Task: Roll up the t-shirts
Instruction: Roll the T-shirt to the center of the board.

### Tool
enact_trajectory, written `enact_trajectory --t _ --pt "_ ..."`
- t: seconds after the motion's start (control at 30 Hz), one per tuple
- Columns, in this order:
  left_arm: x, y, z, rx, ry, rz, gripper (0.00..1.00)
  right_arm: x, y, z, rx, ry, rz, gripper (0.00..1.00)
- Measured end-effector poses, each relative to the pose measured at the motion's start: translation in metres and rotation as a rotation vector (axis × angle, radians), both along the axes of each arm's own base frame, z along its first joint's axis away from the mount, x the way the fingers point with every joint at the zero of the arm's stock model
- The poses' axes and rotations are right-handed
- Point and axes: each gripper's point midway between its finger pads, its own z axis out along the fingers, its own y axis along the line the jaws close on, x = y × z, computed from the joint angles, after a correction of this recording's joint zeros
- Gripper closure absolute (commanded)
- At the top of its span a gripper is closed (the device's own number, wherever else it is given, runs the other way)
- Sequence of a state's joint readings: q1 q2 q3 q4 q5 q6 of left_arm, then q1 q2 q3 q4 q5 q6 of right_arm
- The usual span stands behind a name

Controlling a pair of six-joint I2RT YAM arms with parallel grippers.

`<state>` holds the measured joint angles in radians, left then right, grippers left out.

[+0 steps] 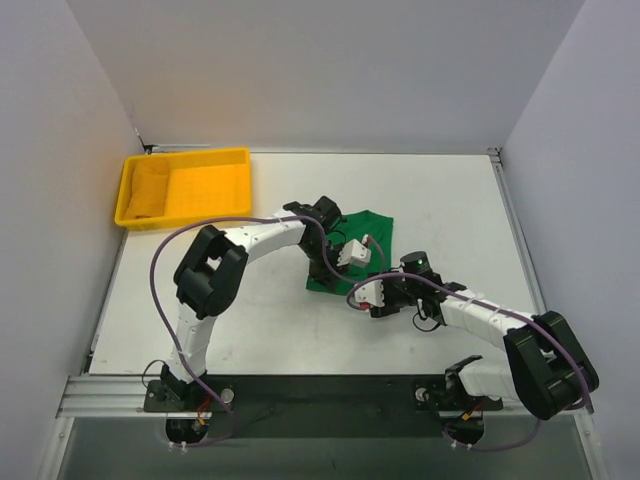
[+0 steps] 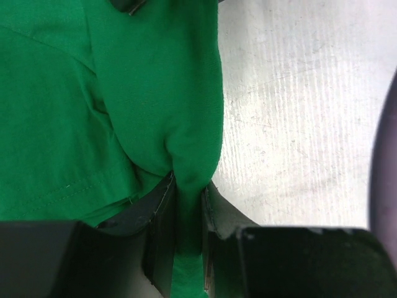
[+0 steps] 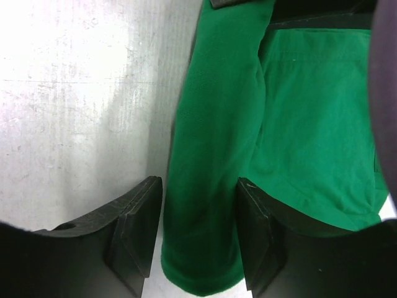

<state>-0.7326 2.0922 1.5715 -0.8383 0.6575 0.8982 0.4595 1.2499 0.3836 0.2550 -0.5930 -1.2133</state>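
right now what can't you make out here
Top external: much of the t-shirt is hidden under the left arm and right arm.
Left wrist: the left tool covers the pinched fold's end.
Right wrist: the roll runs off the top edge.
Top external: the yellow tray holds something too small to name.

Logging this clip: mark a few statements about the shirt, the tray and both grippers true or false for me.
1. The left gripper is pinched on a fold of the green t-shirt. True.
2. The t-shirt lies in the yellow tray. False: it lies on the table, apart from the tray.
3. The right gripper has its fingers either side of a fold of the t-shirt. True.
4. The right gripper hangs over the tray. False: it is at the t-shirt.
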Motion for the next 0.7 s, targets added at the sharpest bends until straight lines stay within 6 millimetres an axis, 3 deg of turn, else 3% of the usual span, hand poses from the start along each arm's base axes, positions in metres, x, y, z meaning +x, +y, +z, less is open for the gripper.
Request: enact_trajectory --t 0.13,0.27,0.47,0.7 --pt "0.002 0.000 0.005 0.008 0.040 0.004 0.98 0.002 0.000 0.003 -0.021 0.012 -0.016 0.70" --pt "0.001 -0.002 0.011 0.003 0.086 0.013 0.96 -0.001 -0.002 0.007 -0.034 0.088 -0.055 0.83" --pt "0.007 -0.010 0.024 0.008 0.164 0.098 0.94 -0.007 -0.007 0.017 -0.007 0.297 -0.181 0.91" --pt "-0.003 -0.018 0.024 0.013 0.330 0.204 0.92 -0.022 -0.018 0.011 0.066 0.531 -0.291 0.92"
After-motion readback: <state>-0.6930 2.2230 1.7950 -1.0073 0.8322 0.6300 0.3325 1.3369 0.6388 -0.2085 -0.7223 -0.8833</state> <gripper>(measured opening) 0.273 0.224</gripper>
